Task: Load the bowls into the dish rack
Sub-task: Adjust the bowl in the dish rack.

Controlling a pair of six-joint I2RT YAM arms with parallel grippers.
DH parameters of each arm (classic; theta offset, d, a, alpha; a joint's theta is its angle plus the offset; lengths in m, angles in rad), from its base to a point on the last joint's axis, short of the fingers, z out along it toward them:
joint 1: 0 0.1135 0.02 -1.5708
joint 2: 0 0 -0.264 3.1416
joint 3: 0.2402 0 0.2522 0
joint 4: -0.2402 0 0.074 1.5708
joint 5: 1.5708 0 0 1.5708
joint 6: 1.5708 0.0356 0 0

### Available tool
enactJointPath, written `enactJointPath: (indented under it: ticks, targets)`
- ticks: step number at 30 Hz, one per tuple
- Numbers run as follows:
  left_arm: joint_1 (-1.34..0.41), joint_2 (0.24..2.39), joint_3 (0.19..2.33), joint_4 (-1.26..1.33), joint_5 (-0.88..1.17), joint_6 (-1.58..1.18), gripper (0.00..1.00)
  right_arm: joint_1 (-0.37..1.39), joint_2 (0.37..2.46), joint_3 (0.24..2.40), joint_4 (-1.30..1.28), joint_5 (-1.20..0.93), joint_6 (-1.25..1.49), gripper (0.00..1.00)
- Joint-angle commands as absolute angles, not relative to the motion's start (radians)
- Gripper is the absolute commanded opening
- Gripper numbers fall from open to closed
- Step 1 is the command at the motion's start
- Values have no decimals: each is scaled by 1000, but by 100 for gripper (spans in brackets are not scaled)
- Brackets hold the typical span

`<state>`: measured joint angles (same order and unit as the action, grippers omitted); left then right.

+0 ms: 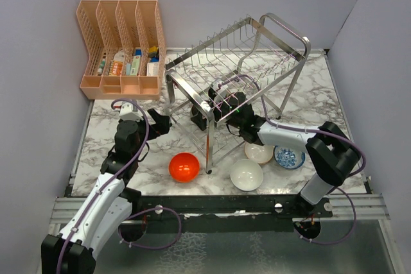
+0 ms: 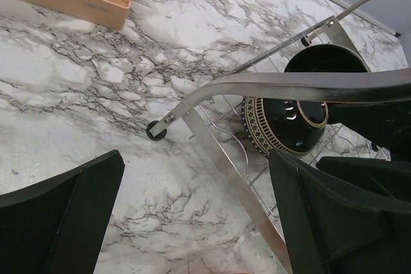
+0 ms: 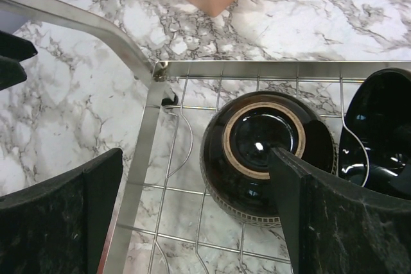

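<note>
The steel dish rack (image 1: 241, 68) stands mid-table. The dark brown bowl (image 3: 260, 149) lies upside down on its lower wire tier; it also shows in the left wrist view (image 2: 286, 123). My right gripper (image 1: 209, 112) reaches into the lower tier and is open (image 3: 196, 158), with its right finger over the bowl's edge. My left gripper (image 1: 160, 122) is open and empty (image 2: 196, 158) over the marble by the rack's left leg. On the table in front of the rack sit the red-orange bowl (image 1: 183, 167), white bowl (image 1: 246, 174), beige-pink bowl (image 1: 259, 153) and blue-patterned bowl (image 1: 289, 157).
A peach plastic slotted organiser (image 1: 122, 46) with small items stands at the back left. The rack's front rail (image 2: 308, 85) and foot (image 2: 155, 131) lie just ahead of the left gripper. Grey walls enclose the marble table (image 1: 103, 158).
</note>
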<state>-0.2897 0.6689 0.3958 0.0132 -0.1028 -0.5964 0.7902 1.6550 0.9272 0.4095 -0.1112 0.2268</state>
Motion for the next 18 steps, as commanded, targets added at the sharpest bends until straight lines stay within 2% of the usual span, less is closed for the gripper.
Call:
enactJointPath:
  ticks: [1,9,18]
  targets:
    - [-286,636,418,8,-79,-625,99,793,1591,923,446,-175,232,94]
    - [-286,587,422,10,-15,-687,99,792,1628,941,429,-163,270,95]
    - [-287,532,442,-37,6,-704,99,792,1562,919,386,-207,260,95]
